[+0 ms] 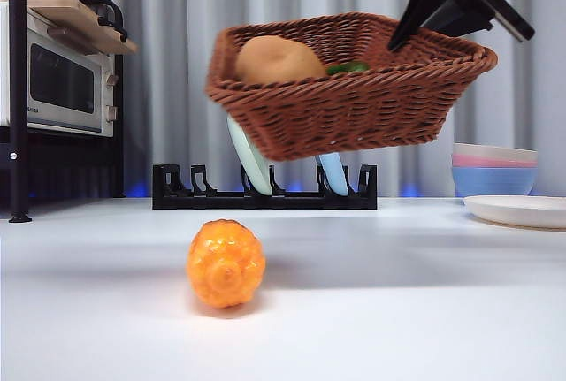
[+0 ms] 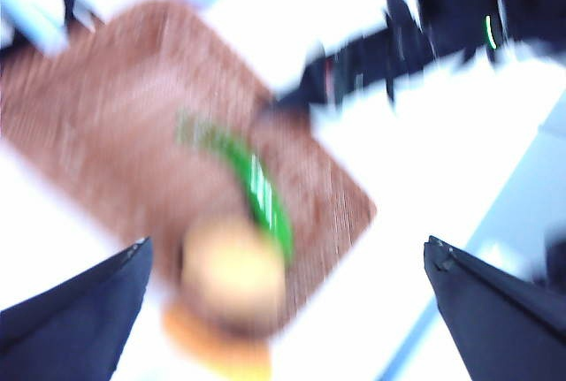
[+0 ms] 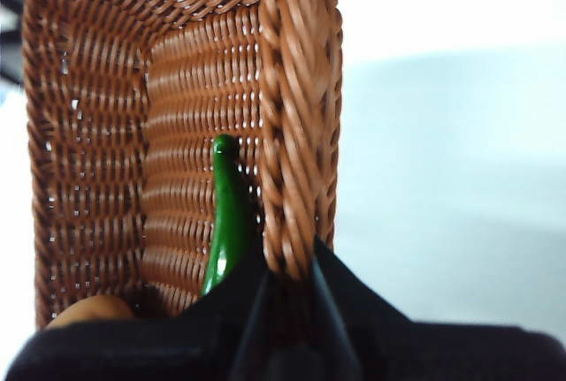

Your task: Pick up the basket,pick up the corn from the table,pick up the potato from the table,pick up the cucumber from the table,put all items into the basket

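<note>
My right gripper [image 1: 400, 38] is shut on the braided rim of the basket [image 1: 354, 107] and holds it tilted, well above the table [image 1: 398, 310]. In the right wrist view the jaws [image 3: 287, 279] pinch the rim of the basket [image 3: 97, 133]. The potato [image 1: 276, 61] and the cucumber [image 1: 348, 69] lie inside it, and both show in the right wrist view: cucumber [image 3: 225, 213], potato [image 3: 88, 310]. The corn [image 1: 225, 263] lies on the table below the basket. My left gripper [image 2: 286, 244] is open and empty above the basket [image 2: 115, 107]; that view is blurred.
A black dish rack [image 1: 265, 194] with plates stands behind the basket. A microwave [image 1: 57, 85] sits on a shelf at the left. Stacked bowls [image 1: 493, 169] and a white plate [image 1: 522, 211] are at the right.
</note>
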`<state>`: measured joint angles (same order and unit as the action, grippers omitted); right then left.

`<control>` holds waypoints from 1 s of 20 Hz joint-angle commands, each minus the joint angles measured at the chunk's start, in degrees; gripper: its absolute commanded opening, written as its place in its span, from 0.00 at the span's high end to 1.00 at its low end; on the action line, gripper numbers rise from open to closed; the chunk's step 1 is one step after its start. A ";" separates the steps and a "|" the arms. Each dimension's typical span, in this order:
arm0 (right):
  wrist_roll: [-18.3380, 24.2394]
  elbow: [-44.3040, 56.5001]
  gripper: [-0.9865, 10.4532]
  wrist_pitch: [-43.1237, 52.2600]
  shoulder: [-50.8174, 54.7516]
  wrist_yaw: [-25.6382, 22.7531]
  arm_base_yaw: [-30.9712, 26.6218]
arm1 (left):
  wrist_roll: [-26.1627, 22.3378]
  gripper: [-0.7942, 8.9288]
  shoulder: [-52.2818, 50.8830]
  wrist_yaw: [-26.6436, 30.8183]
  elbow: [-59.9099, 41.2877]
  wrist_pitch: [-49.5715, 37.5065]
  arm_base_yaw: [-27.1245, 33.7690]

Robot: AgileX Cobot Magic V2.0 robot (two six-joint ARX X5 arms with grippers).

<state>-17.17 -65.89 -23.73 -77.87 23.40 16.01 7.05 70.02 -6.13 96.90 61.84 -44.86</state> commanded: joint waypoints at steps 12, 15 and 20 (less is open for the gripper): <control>-0.98 -0.02 0.92 1.86 -0.07 0.72 -12.66 | 15.52 0.34 0.35 11.67 -28.48 -3.23 -10.34; -0.96 -0.02 0.92 1.86 -0.04 0.72 -12.74 | 15.67 0.34 4.92 11.26 -32.11 -9.57 -7.54; -0.94 -0.02 0.92 1.79 -0.02 0.74 -12.74 | 13.73 0.34 15.65 3.13 -32.11 -18.45 -0.66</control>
<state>-17.19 -65.89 -23.09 -77.87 23.57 3.36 21.47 85.60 -2.81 65.10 43.27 -45.63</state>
